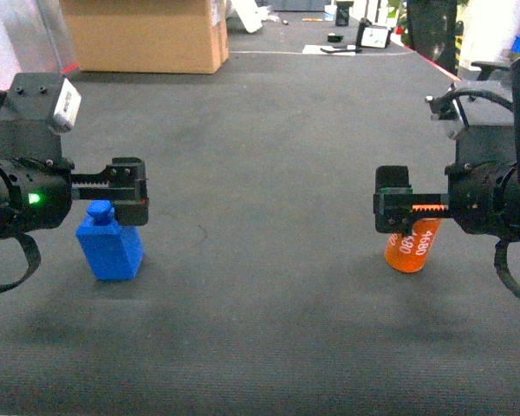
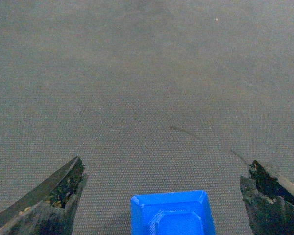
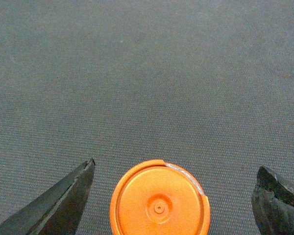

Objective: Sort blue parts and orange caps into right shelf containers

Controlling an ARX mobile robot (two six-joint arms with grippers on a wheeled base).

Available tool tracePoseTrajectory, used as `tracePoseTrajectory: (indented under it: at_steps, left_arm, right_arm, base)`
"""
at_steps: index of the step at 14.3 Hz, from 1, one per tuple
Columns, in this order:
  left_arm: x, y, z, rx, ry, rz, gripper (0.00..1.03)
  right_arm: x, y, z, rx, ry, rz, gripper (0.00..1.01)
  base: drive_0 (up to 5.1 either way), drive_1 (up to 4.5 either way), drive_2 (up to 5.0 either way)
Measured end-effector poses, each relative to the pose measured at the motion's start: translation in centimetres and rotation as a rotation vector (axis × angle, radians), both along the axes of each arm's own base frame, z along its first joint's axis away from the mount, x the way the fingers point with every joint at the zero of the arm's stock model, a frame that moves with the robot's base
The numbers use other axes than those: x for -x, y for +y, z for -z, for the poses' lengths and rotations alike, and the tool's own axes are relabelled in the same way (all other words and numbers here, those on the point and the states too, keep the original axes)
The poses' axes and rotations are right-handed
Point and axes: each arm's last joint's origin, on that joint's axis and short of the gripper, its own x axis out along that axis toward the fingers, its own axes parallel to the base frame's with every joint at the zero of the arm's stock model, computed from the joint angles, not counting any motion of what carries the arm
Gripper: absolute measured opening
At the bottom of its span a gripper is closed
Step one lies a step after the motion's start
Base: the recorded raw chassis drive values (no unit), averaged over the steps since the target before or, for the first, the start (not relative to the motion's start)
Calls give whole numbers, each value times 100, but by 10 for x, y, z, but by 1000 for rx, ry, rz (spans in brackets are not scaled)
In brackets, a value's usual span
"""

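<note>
From the head view, my left gripper [image 1: 130,192] hangs over the grey carpet [image 1: 260,260] on the left, with the blue part [image 1: 109,242] standing upright just under and behind it. My right gripper [image 1: 390,211] sits on the right, the orange cap [image 1: 411,243] upright right below it — white digits run along its side. The two pieces are well apart, one on each side of the floor. A cardboard box [image 1: 147,33] stands far back on the left.

At my left wrist, both fingers [image 2: 49,200] stand wide apart at the bottom corners, and the part's [image 2: 172,213] top shows between them, touching neither.

At my right wrist, the fingers [image 3: 54,205] are likewise spread wide. The cap's [image 3: 159,199] round top lies between them — a small dimple at its centre — with carpet showing on either side, so I hold nothing.
</note>
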Motion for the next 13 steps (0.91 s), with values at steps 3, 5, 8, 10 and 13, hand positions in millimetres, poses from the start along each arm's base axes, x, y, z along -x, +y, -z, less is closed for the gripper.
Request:
tracePoseTrajectory:
  at_steps: [3, 5, 8, 10, 13]
  left_arm:
    - [-6, -6, 20, -23, 45, 5, 98]
    - [-7, -7, 39, -33, 94, -1, 98]
    - [-7, -7, 48, -39, 123, -3, 98]
    - [-7, -7, 48, -38, 119, -2, 98]
    - [-6, -8, 49, -40, 130, 2, 81]
  right_arm:
    - [-5, 2, 15, -4, 35, 5, 98]
    - [-7, 3, 23, -5, 52, 7, 98]
    - [-8, 3, 26, -6, 56, 8, 98]
    - [-8, 5, 28, -7, 60, 7, 98]
    - [-8, 5, 28, 15, 62, 17, 70]
  base:
    - [0, 0, 0]
    - [0, 0, 0]
    - [0, 0, 0]
    - [0, 0, 0]
    - [0, 0, 0]
